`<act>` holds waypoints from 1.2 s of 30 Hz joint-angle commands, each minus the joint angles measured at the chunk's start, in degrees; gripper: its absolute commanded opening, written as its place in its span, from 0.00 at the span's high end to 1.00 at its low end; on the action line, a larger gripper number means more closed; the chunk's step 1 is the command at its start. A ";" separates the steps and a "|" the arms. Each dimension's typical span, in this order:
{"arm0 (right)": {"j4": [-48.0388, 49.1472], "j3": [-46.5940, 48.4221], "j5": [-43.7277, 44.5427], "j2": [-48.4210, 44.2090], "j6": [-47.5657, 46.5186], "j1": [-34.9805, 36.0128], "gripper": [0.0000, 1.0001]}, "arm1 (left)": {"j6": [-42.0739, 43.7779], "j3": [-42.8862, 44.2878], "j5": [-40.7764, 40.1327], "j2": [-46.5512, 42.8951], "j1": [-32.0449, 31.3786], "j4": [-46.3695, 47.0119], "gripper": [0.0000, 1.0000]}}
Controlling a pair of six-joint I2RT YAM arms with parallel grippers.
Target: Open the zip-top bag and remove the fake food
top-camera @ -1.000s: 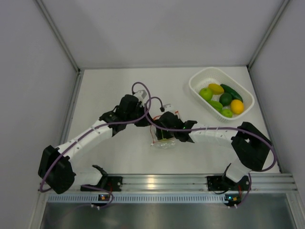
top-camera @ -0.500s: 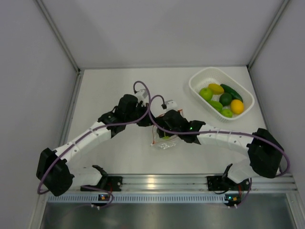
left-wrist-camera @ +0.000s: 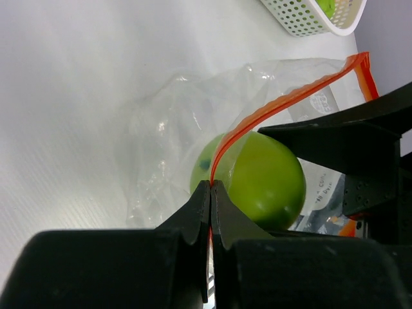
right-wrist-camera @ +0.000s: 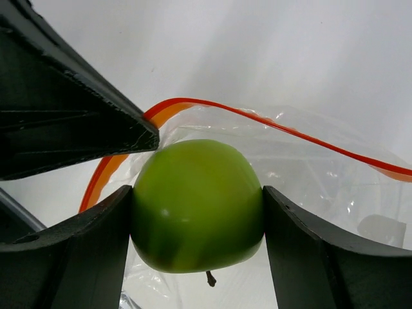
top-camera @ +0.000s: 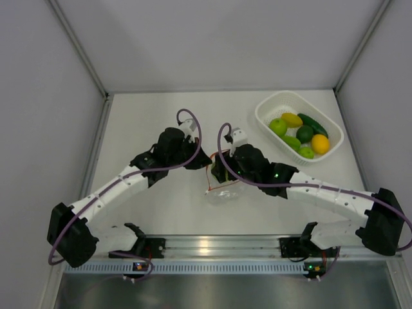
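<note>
From above, the left gripper (top-camera: 205,162) and the right gripper (top-camera: 219,172) are meeting just beside each other over the middle of the white table (top-camera: 148,116). Under them the zip-top bag (top-camera: 225,193) is hanging from the left gripper, and its orange-red zip strip (top-camera: 208,179) is rising toward the grippers. How far the fingers are open cannot be told from this view. In the far right corner a white perforated basket (top-camera: 262,111) is holding fake food (top-camera: 278,126): light-green round pieces, a yellow one, a dark-green cucumber (top-camera: 313,123) and an orange one (top-camera: 320,143).

From the left wrist, the left gripper's fingers are pressing fully together and pinching the zip strip between their tips. The strip is running up and away to the right. Just beyond it a light-green fruit (left-wrist-camera: 264,180) is sitting at the bag's open mouth, its left side showing through the clear plastic. A black finger of the right gripper is reaching across its right side.

From the right wrist, the right gripper's fingers are standing partly apart and pressing on the left and right sides of the light-green fruit, holding it. The zip strip is curving behind the fruit, and a finger of the left gripper is touching the strip at upper left.
</note>
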 commanded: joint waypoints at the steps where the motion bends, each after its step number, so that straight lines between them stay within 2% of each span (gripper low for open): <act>1: 2.36 1.19 -3.84 -3.29 -1.93 1.23 0.49 | -0.70 0.03 -1.63 -1.51 -0.25 2.85 1.00; 6: 3.41 2.07 -5.42 -6.55 -2.54 1.23 0.50 | -1.23 -0.32 -2.08 -1.68 -0.17 2.85 1.00; 13: 8.94 1.81 -2.61 -9.45 -3.42 1.15 0.53 | -1.58 -0.76 -1.90 -2.21 -0.25 2.76 1.00; 19: 18.26 0.49 -1.82 -10.33 -0.62 1.06 0.54 | -1.93 -1.28 -2.34 -3.09 -0.25 3.37 1.00; 26: 15.02 6.36 1.17 -13.49 -2.18 0.18 0.55 | -1.76 -2.25 -6.99 -4.67 -0.17 3.20 1.00; 29: 9.32 10.75 1.43 -14.98 -4.56 -2.28 0.54 | -2.20 -2.86 -7.96 -5.02 0.36 3.20 1.00; 32: 3.60 13.75 1.70 -16.04 -4.83 -7.80 0.55 | -2.46 -3.48 -9.19 -5.81 0.80 3.20 1.00; 35: 0.88 14.20 0.99 -16.39 -5.09 -17.02 0.55 | -2.46 -3.92 -10.42 -6.96 1.15 3.20 1.00; 36: 0.26 14.11 0.99 -16.22 -5.27 -22.01 0.55 | -2.37 -4.01 -10.77 -7.22 1.24 3.11 1.00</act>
